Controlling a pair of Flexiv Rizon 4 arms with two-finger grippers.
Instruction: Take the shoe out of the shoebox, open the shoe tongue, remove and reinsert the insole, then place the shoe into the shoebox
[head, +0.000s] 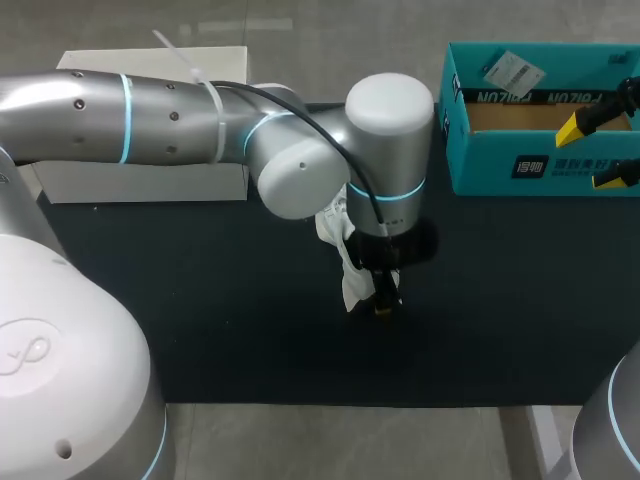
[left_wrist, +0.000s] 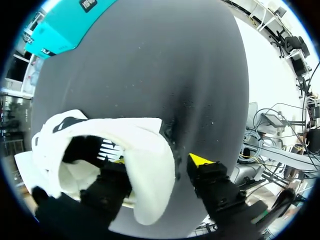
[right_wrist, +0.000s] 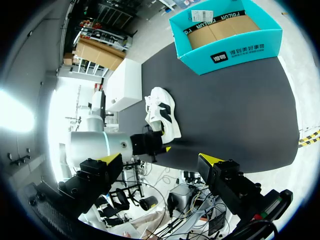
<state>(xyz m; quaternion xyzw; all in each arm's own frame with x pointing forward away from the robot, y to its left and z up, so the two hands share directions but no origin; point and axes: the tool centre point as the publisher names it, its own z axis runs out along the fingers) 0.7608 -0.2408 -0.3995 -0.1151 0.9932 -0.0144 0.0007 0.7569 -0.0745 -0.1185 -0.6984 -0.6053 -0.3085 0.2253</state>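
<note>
While the white shoe (right_wrist: 162, 112) lay on the dark mat (head: 200, 300) near the table's middle, well apart from the teal shoebox (head: 520, 165), the left gripper (left_wrist: 160, 161) stood spread, one finger inside the collar and the other just off the outer wall, clamping nothing. The right gripper (head: 596, 152) hung spread and empty at the shoebox. By appearance the shoe was light and soft-walled, likely to fold under a pinch; the heel collar probably offered the firmest hold.

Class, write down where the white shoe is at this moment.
In the head view the white shoe lies on the black mat near the middle, at the left gripper, well apart from the teal cardboard shoebox at the far right.
</note>
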